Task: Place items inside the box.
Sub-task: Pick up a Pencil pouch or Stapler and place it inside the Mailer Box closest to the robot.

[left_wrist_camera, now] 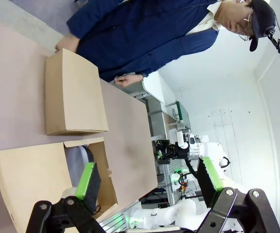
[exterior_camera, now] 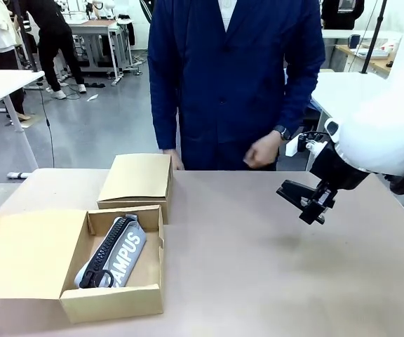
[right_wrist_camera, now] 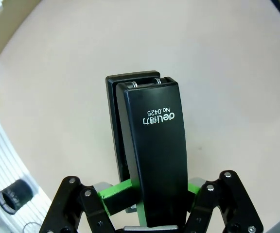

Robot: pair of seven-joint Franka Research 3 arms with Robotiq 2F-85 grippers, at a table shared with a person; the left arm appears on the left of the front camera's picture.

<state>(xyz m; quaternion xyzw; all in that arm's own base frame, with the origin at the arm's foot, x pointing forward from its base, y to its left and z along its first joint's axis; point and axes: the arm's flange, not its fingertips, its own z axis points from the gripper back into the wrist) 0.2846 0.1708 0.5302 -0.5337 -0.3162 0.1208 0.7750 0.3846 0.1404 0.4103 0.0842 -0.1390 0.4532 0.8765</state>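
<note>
Front view, nearest to the robot: the open cardboard box (exterior_camera: 111, 303) sits on the left part of the table (exterior_camera: 258, 274), with its lid flap spread flat to the left. Inside it lies the grey pencil case (exterior_camera: 121, 251), and the letters "AMPUS" can be read on it. Just behind this box is a second cardboard box (exterior_camera: 137, 177), which is closed.

Farther to the right, the right gripper (exterior_camera: 314, 207) hangs above the table. It is clamped on a black stapler (exterior_camera: 297, 192), which is in the air and well apart from the open box. In the right wrist view the green pads (right_wrist_camera: 115, 198) press the stapler from both sides, and white print "deli No.0425" is on its top.

In the left wrist view the left gripper (left_wrist_camera: 148, 175) stands wide apart and points nearly level, with nothing between its fingers.

At the far edge a person in a dark blue coat stands, one hand (exterior_camera: 264, 151) near the table edge.
</note>
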